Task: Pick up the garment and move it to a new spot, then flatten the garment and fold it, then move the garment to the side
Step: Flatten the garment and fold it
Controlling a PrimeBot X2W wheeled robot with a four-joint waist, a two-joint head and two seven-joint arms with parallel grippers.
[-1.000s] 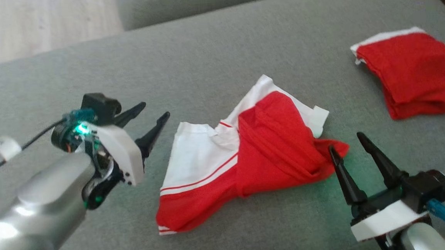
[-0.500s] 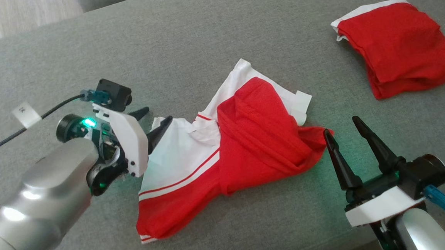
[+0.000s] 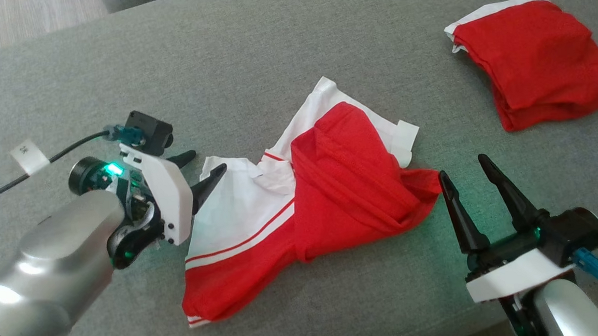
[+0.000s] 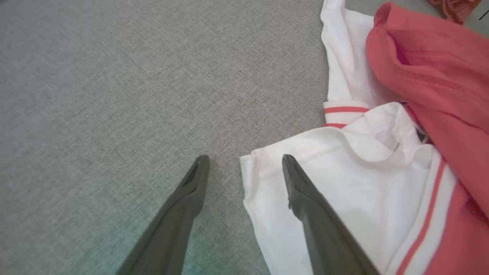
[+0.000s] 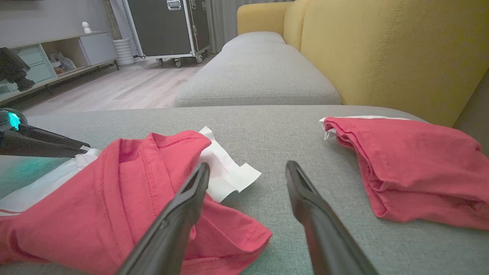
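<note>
A crumpled red-and-white garment (image 3: pixel 306 209) lies in the middle of the grey cushion (image 3: pixel 271 60). My left gripper (image 3: pixel 208 161) stands open at its white left corner (image 4: pixel 344 183). In the left wrist view the left gripper (image 4: pixel 245 158) straddles that corner's edge, one finger over the white cloth and the other over bare cushion. My right gripper (image 3: pixel 462 167) is open just right of the garment's red hem. In the right wrist view the right gripper (image 5: pixel 248 165) has its left finger over the red cloth (image 5: pixel 114 198). Neither holds anything.
A second red garment (image 3: pixel 531 60), folded, lies at the cushion's far right (image 5: pixel 412 168). A yellow sofa back (image 5: pixel 382 49) rises behind it, with another grey cushion (image 5: pixel 259 76) beyond. A cable with a white label (image 3: pixel 28 156) trails from the left wrist.
The head camera shifted, so the whole picture moved. Against the garment, my left gripper has come up to the white corner. The right gripper stays by the red hem, both open.
</note>
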